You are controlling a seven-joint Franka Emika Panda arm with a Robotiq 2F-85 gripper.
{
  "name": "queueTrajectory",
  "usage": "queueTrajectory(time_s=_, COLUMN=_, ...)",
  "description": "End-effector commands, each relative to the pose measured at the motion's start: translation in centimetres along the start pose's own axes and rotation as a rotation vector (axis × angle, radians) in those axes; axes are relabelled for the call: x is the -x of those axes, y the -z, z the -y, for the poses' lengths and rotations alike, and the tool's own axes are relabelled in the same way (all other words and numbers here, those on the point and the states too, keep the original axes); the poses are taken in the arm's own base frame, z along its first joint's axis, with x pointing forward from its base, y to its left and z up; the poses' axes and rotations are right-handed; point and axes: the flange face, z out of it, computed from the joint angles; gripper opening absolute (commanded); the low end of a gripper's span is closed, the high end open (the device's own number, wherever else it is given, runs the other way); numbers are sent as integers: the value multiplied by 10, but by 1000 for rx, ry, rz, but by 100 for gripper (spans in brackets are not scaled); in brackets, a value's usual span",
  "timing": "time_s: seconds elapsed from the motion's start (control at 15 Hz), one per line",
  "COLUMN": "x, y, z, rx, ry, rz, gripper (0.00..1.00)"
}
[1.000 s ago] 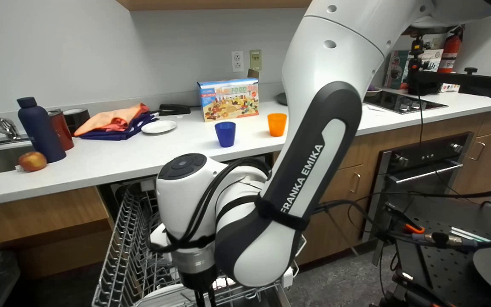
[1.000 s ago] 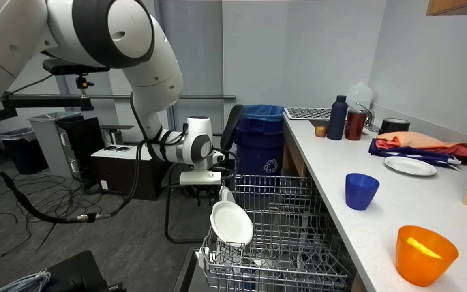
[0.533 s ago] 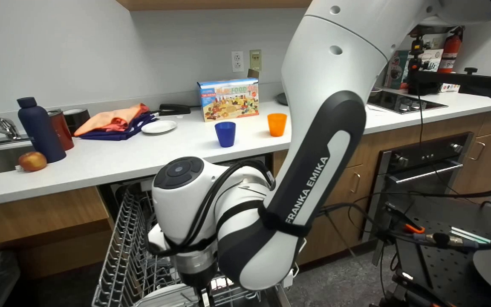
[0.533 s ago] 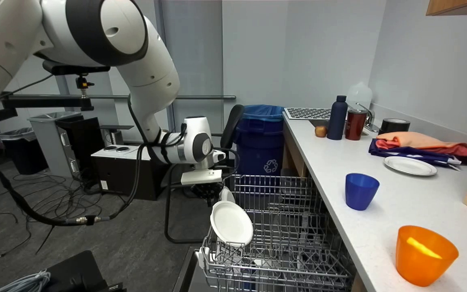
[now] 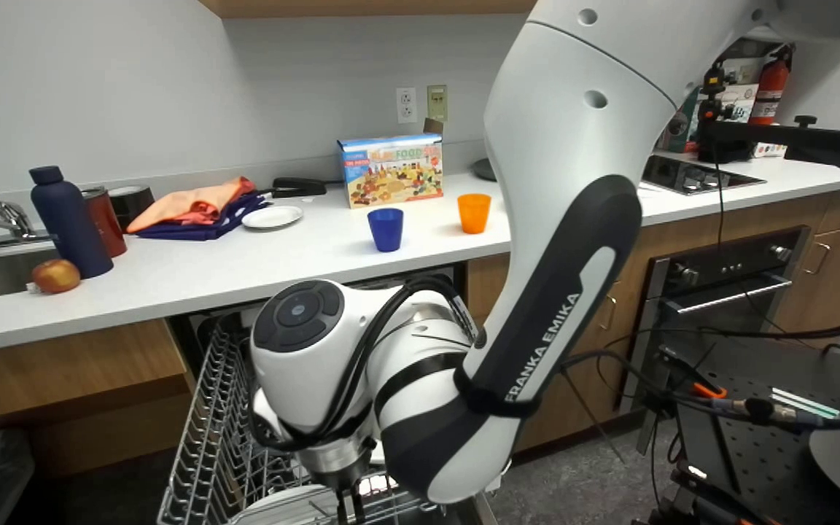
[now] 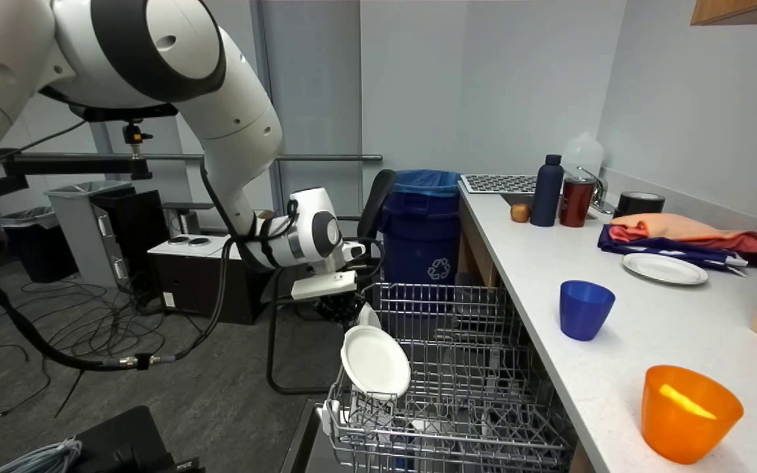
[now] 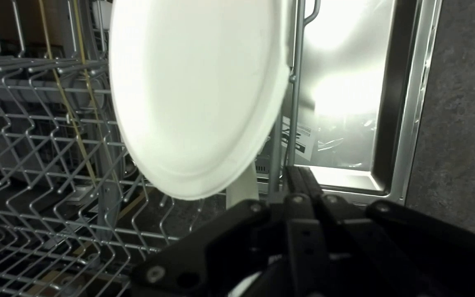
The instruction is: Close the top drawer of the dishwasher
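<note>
The top drawer (image 5: 205,423), a grey wire rack, is pulled out of the dishwasher below the counter. It also shows in an exterior view (image 6: 469,397) and the wrist view (image 7: 60,134). White plates (image 6: 375,362) stand tilted at its front; one plate (image 7: 198,95) fills the upper middle of the wrist view. My gripper (image 7: 302,169) is shut and empty, its fingers together beside the rack's front rail; I cannot tell whether they touch it. In both exterior views the gripper (image 5: 349,507) (image 6: 345,316) points down at the rack's front. The dishwasher's lowered steel door (image 7: 346,95) lies below.
The white counter (image 6: 536,315) runs above the dishwasher and holds a blue cup (image 6: 586,310), an orange cup (image 6: 687,414), a bottle (image 6: 547,190) and cloths. A black cart (image 5: 748,437) stands at the right. A blue recycling bin (image 6: 421,230) stands beyond the rack.
The wrist has tilted, and the fingers have swung toward the rack's front edge. The forearm has shifted slightly. The rack and plates have not moved.
</note>
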Motion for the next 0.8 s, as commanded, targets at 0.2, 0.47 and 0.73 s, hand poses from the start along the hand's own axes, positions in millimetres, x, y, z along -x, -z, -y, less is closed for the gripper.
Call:
queueTrajectory(time_s=0.2, x=21, y=-3, z=-71, rx=46, ry=-138, rz=4, gripper=0)
queueTrajectory(time_s=0.47, x=35, y=-3, z=-128, rx=52, ry=-246, rz=-17, gripper=0)
queueTrajectory(time_s=0.73, x=41, y=3, z=-162, rx=67, ry=-301, rz=-38, gripper=0)
